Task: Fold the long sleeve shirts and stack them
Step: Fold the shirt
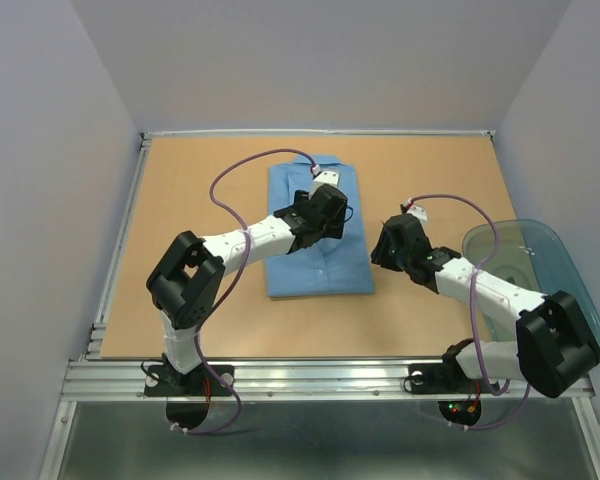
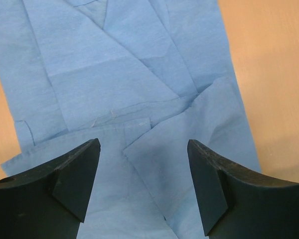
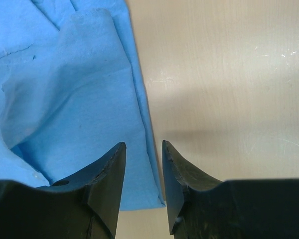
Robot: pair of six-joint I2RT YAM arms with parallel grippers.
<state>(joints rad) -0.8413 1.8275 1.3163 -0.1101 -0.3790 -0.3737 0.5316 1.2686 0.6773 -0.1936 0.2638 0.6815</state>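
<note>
A tan wooden table (image 1: 190,300) carries a folded light blue long sleeve shirt (image 1: 320,272), lying flat at its middle, collar toward the far edge. A translucent teal plastic tub (image 1: 565,262) sits at the right edge, well apart.

The left arm (image 1: 245,245) is showing white shells over its links, with blocky black housings at the joints, and the right arm (image 1: 490,290) is matching it. A purple cable (image 1: 220,185) is looping along each arm from the bases at seven and five o'clock in the top view, ending in a small white plug. Thin red and orange wires (image 1: 460,408) are showing at the five o'clock base. The left fingers (image 2: 70,179) and right fingers (image 3: 99,184) are showing as matte black wedges with scuffed edges, the right pair carrying a round hole at about eight o'clock.
</note>
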